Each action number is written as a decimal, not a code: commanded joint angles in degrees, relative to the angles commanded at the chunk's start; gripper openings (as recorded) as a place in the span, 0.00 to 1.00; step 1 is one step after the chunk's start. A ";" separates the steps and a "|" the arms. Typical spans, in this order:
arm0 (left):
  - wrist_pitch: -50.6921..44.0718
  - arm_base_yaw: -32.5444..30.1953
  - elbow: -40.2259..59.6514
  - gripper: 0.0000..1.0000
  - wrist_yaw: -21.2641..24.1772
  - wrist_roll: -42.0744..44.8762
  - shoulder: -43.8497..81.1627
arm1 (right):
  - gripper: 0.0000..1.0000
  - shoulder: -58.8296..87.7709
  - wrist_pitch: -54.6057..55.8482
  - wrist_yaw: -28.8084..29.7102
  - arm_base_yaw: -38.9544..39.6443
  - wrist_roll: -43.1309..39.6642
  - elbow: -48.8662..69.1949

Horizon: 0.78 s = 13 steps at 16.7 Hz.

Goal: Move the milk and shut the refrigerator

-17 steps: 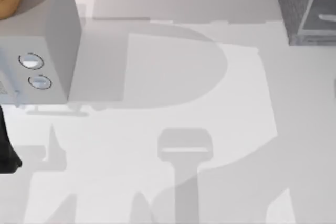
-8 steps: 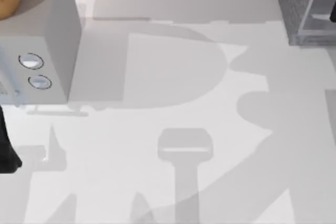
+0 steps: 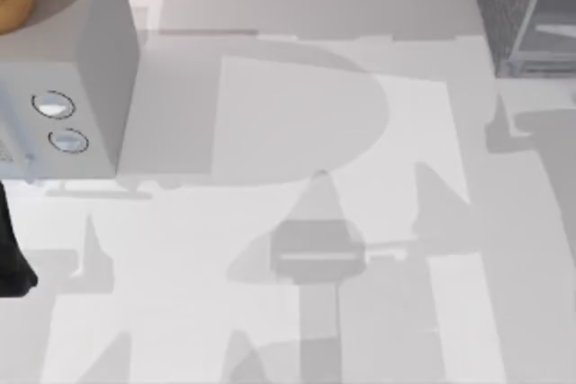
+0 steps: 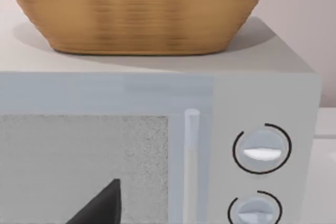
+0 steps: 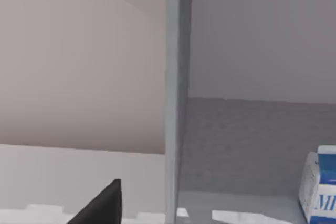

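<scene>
A small blue-and-white milk carton [image 5: 320, 184] stands upright on the floor of the large dark grey speckled refrigerator [image 3: 513, 6] at the far right corner of the white surface [image 3: 297, 312], the cabinet's left side wall edge-on in the right wrist view and its door swung open. One dark fingertip of the right tool [image 5: 100, 205] shows near the side wall's front edge, too little to tell whether that tool is released or clenched. The left arm [image 3: 13, 258] sits parked at the left edge, its tool's fingertip [image 4: 100, 205] facing the light grey two-knob box [image 3: 67, 87] topped by a woven tan basket [image 4: 142, 9], grip likewise impossible to tell.
</scene>
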 joint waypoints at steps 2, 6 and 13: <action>0.00 0.00 0.00 1.00 0.00 0.00 0.00 | 1.00 -15.14 -4.73 1.15 0.47 -0.20 -5.96; 0.00 0.00 0.00 1.00 0.00 0.00 0.00 | 1.00 -42.80 -14.60 3.00 0.07 -0.42 -15.66; 0.00 0.00 0.00 1.00 0.00 0.00 0.00 | 1.00 -70.73 -33.02 4.32 -0.35 -0.17 -29.09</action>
